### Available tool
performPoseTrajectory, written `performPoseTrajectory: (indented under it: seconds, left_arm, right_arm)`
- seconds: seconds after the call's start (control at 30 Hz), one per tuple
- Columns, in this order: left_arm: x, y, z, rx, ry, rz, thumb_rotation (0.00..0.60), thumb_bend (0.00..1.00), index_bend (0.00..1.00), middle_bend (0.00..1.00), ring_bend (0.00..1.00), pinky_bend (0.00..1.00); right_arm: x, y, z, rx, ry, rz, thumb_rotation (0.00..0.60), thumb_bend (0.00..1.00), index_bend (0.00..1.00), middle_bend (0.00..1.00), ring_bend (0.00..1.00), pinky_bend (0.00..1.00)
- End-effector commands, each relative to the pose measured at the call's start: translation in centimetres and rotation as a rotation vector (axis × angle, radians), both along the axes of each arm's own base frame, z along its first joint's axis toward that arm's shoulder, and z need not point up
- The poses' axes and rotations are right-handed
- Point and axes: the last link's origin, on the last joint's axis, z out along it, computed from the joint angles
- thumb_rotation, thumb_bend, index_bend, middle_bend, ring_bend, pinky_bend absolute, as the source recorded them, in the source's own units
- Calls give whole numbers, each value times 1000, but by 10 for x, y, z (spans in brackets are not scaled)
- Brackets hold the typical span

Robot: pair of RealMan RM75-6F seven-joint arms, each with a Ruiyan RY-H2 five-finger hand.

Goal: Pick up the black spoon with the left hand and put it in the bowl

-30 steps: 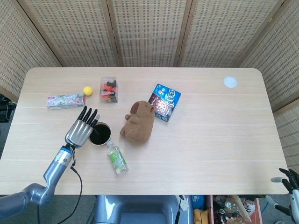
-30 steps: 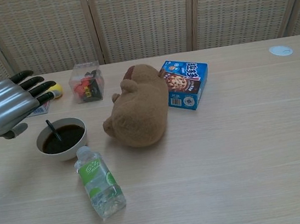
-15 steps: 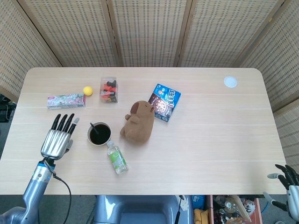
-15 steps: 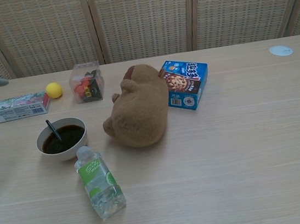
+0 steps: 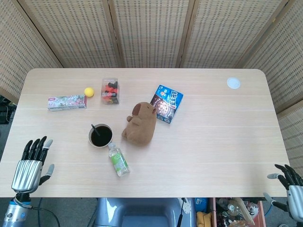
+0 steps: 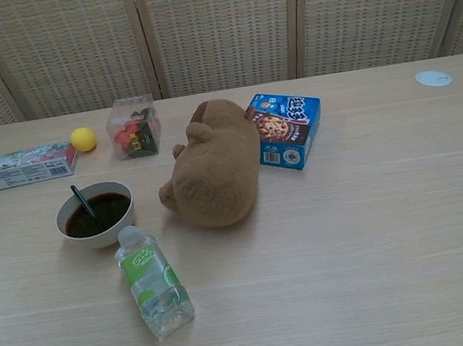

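1. Left hand point(image 5: 29, 163) hangs over the near left corner of the table point(image 5: 213, 142), with its fingers spread apart and nothing in them; it is well apart from the bowl.
2. Right hand point(image 5: 289, 182) shows only at the near right edge of the head view, beyond the table corner. Its fingers seem apart and hold nothing.
3. The black spoon point(image 6: 82, 201) stands in the bowl point(image 6: 96, 229), with its handle leaning against the far left part of the rim.
4. The bowl is white and it is filled with a dark content. It sits on the left half of the table.
5. A small plastic bottle point(image 6: 152, 280) with a green label lies on its side just near of the bowl, its cap almost touching the bowl.
6. A brown plush animal point(image 6: 214, 168) lies to the right of the bowl.
7. A blue snack box point(image 6: 286, 128) lies beside the plush toy, on its far right side.
8. Farther away there are a clear box point(image 6: 133, 126) with red and black pieces, a yellow ball point(image 6: 83, 139) and a long flat packet point(image 6: 20, 167) at the left.
9. A small white round lid point(image 6: 433, 77) lies at the far right of the table.
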Motion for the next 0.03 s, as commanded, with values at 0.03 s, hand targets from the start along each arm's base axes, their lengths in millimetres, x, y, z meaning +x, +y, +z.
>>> performPoseTrajectory:
  seconds: [0.03]
  left_arm:
    - [-6, -11, 3, 3, -6, 11, 600, 419, 0, 0, 0, 0]
  right_arm:
    - [0, 0, 0, -1, 0, 1, 600, 299, 429, 267, 130, 217]
